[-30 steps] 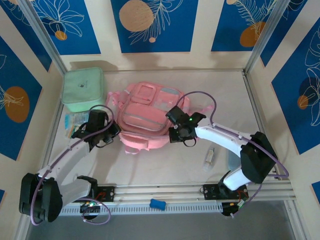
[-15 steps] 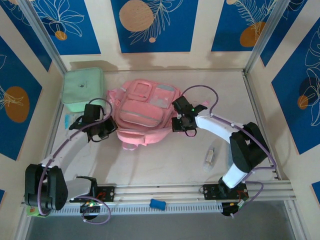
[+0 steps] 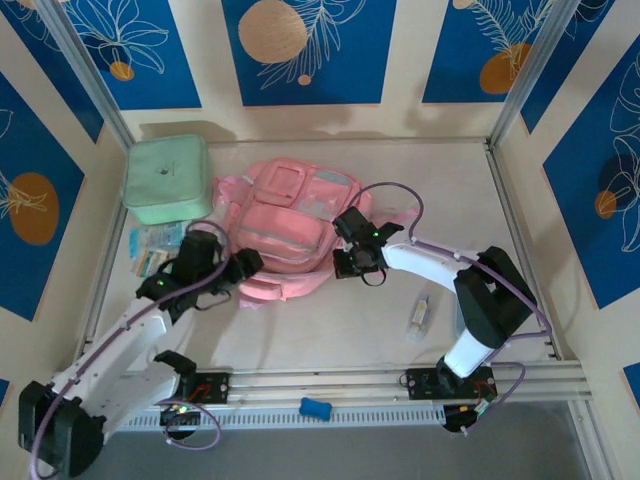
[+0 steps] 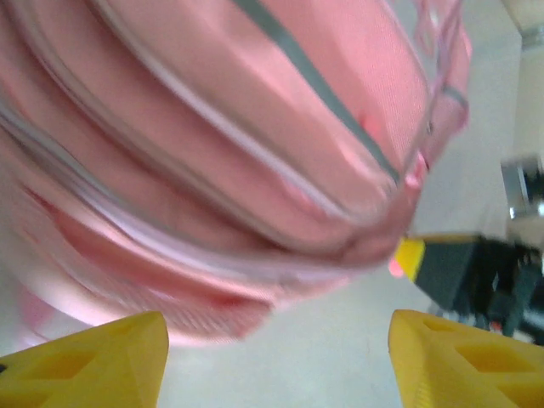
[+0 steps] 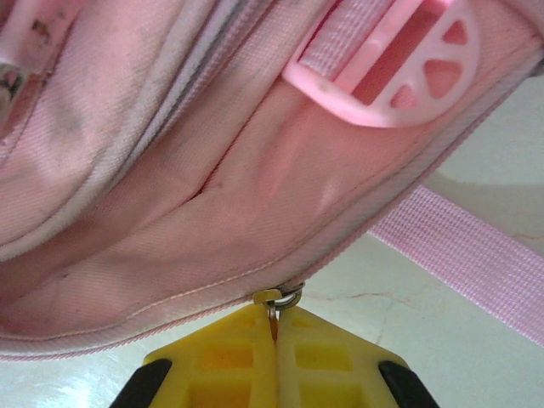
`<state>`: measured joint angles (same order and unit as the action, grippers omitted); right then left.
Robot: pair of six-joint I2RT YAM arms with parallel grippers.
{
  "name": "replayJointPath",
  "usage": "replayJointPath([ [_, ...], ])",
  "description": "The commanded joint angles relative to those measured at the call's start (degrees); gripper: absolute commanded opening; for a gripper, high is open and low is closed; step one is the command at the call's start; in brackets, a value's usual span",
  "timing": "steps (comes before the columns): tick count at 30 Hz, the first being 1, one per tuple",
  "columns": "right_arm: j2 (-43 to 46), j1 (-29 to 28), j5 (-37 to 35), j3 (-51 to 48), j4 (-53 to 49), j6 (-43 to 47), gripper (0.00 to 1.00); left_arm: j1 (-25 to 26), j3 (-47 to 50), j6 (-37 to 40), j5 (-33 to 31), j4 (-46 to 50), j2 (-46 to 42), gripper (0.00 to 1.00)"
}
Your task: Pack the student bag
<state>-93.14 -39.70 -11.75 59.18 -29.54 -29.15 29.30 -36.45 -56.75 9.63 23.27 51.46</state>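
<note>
- Top view: student bag (image 3: 290, 220) lies flat on table (image 3: 340, 335), front pockets up. L pincer (image 3: 243, 268) sits at the bag's near-left corner, w/ the bag just ahead and to its right. R pincer (image 3: 347, 262) is against the bag's near-right edge, w/ the bag to its left.
- Top view, cont.: mint green case (image 3: 166, 178) is beyond L pincer, just beside the bag's far-left corner. Small clear tube (image 3: 420, 317) lies to the right of R pincer, apart from the bag.
- L wrist: L pincer (image 4: 276, 361) jaws wide, yellow fingertips (image 4: 93, 361) far apart, nothing btwn them. Bag (image 4: 221, 136) just ahead of the tips, blurred.
- R wrist: R pincer (image 5: 276, 344) jaws pressed together, pinching the metal zip pull (image 5: 279, 299) at the bag's seam. Bag (image 5: 195, 195) directly ahead of the tips. Pink buckle (image 5: 399, 64) further ahead and right. Strap (image 5: 476, 255) on the table at right.
</note>
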Motion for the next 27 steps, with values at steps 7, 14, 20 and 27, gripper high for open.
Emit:
replayJointPath([
  [7, -0.11, -0.53, -0.47, 0.37, -1.75, -1.31, 0.0, 22.52, -1.16, -30.65, -21.4, -18.73, 15.65, 0.77],
  [14, -0.1, -0.39, -0.42, 0.41, -1.55, -1.44, 0.0, 24.67, -5.93, -38.99, -26.18, -23.9, 29.48, 0.77],
  [20, -0.45, 0.11, -3.56, 0.56, -2.77, -2.89, 0.0, 24.8, -8.23, -39.53, -28.09, -17.86, 35.01, 0.58],
  [27, 0.73, 3.33, -9.77, 1.26, -3.22, -3.0, 0.0, 24.67, -4.58, -35.41, -30.8, -11.2, 31.16, 0.11],
])
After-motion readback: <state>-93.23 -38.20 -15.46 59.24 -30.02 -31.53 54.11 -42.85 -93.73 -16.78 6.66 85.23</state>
